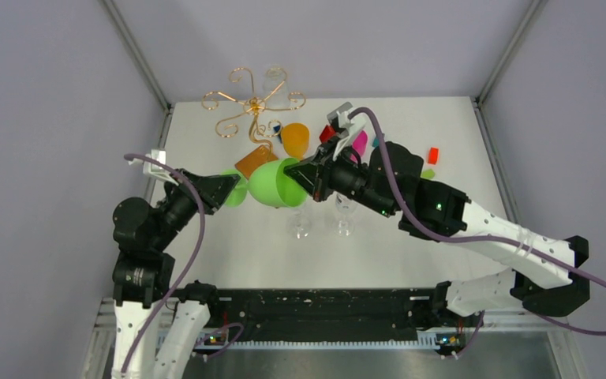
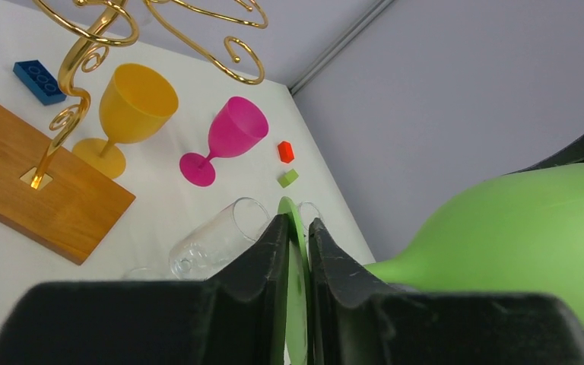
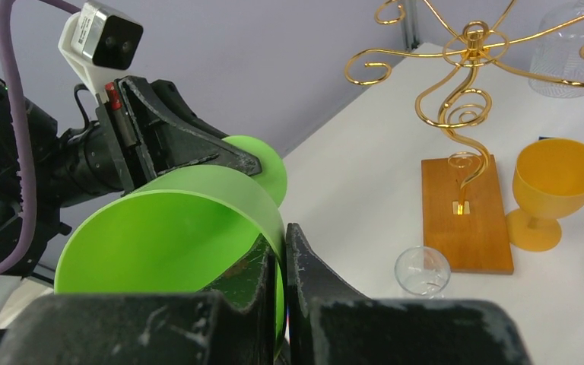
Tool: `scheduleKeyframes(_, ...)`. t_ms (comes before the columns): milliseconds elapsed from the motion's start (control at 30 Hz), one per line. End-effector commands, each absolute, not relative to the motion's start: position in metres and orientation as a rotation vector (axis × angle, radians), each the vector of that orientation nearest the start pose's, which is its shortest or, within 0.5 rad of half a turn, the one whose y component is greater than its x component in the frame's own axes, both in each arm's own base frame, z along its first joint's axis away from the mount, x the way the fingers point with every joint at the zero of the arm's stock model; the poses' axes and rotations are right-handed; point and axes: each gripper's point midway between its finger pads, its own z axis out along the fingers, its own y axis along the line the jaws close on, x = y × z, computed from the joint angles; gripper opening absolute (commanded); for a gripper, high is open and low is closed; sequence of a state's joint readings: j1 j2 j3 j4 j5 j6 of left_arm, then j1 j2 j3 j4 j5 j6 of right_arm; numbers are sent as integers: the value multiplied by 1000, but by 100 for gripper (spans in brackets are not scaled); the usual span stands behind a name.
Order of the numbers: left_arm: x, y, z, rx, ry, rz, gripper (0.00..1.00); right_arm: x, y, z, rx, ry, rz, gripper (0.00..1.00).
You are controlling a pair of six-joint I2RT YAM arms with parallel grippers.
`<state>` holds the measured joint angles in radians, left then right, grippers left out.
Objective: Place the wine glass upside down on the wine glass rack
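A green wine glass (image 1: 272,183) lies on its side in the air between both grippers, above the table's left middle. My left gripper (image 1: 237,189) is shut on its flat foot (image 2: 295,236); the bowl (image 2: 517,243) shows at right in the left wrist view. My right gripper (image 1: 296,175) is shut on the bowl's rim (image 3: 277,228), one finger inside the bowl. The gold wire wine glass rack (image 1: 254,103) stands on its wooden base (image 1: 256,162) at the far left, beyond the glass. It also shows in the left wrist view (image 2: 84,53) and the right wrist view (image 3: 464,76).
A yellow glass (image 1: 294,139) and a pink glass (image 1: 358,144) stand right of the rack base. Two clear glasses (image 1: 300,221) stand under the right arm. A clear glass (image 3: 570,46) is at the rack's far arm. Small bricks (image 1: 432,155) lie at the back right.
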<state>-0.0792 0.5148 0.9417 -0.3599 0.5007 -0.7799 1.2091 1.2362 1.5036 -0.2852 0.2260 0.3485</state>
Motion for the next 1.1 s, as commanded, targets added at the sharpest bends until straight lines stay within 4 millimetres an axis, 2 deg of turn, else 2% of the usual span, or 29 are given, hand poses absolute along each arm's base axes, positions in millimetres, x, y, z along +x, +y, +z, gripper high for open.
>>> scheduleKeyframes(0, 194, -125, 392, -112, 1570, -1046, 10, 161, 352, 477, -466, 1504, 1075, 0)
scheduleKeyframes(67, 194, -125, 392, -114, 1570, -1046, 0, 161, 351, 477, -469, 1504, 1074, 0)
scheduleKeyframes(167, 192, -126, 394, -103, 1562, -1054, 0, 159, 350, 477, -471, 1499, 1079, 1)
scheduleKeyframes(300, 173, -139, 415, 58, 1459, -1111, 0, 154, 343, 479, -478, 1479, 1091, 27)
scheduleKeyframes(367, 170, -137, 425, 59, 1410, -1103, 0, 153, 337, 480, -474, 1471, 1093, 38)
scheduleKeyframes(467, 178, -126, 432, -9, 1374, -1049, 0, 148, 329, 482, -480, 1457, 1103, 48)
scheduleKeyframes(567, 180, -125, 439, 10, 1349, -1033, 0, 143, 320, 481, -494, 1442, 1109, 50)
scheduleKeyframes(633, 179, -125, 444, 42, 1329, -1010, 0, 141, 306, 485, -465, 1424, 1110, 51)
scheduleKeyframes(767, 176, -124, 455, 114, 1257, -958, 0, 148, 269, 492, -302, 1382, 1091, 53)
scheduleKeyframes(933, 162, -129, 467, 268, 1096, -900, 0, 160, 228, 490, -112, 1384, 1033, 58)
scheduleKeyframes(1067, 156, -124, 474, 309, 998, -824, 0, 165, 220, 486, -82, 1433, 985, 61)
